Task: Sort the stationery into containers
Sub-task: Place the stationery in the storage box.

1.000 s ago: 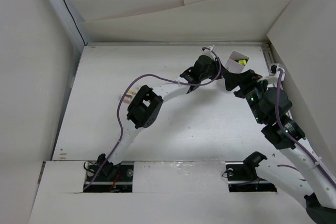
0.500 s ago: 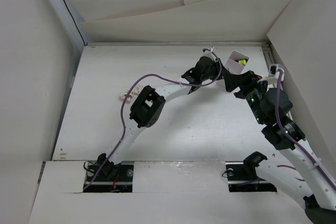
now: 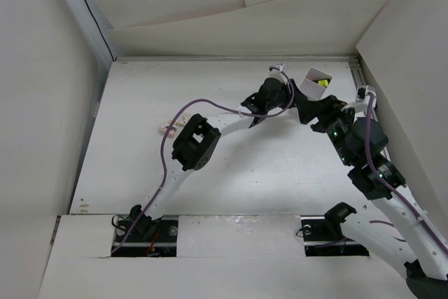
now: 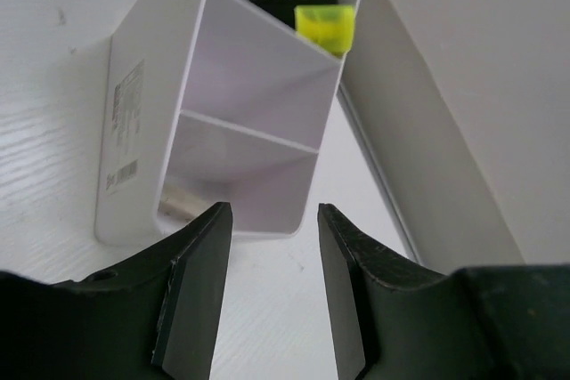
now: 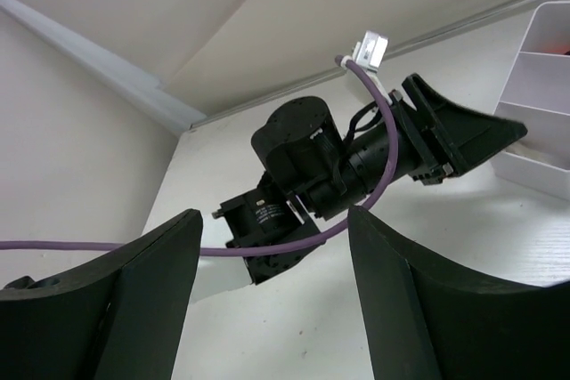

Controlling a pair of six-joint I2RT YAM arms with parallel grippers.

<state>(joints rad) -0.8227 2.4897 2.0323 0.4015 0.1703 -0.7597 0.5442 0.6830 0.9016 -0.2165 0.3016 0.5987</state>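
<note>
The pale tray [image 4: 142, 122] stands on the table at the back right, and also shows in the top view [image 3: 311, 75] and at the right edge of the right wrist view [image 5: 543, 104]. A black highlighter with a yellow cap [image 4: 324, 28] sits in its far compartment, also seen in the top view [image 3: 322, 82]. A pale object [image 4: 183, 204] lies in the near compartment. My left gripper [image 4: 272, 242] is open and empty, just short of the tray's near end [image 3: 294, 92]. My right gripper [image 5: 272, 260] is open and empty, beside the left wrist [image 3: 308, 112]. Pale pinkish markers [image 3: 168, 129] lie at the left, partly behind the left arm.
A raised wall [image 4: 445, 86] runs close along the tray's right side. The left arm's wrist and purple cable [image 5: 356, 175] fill the space in front of my right gripper. White panels enclose the table on the back, left and right [image 3: 49, 103].
The left arm's elbow has shifted slightly right, uncovering more of the pinkish markers at the left. Both grippers have barely moved.
</note>
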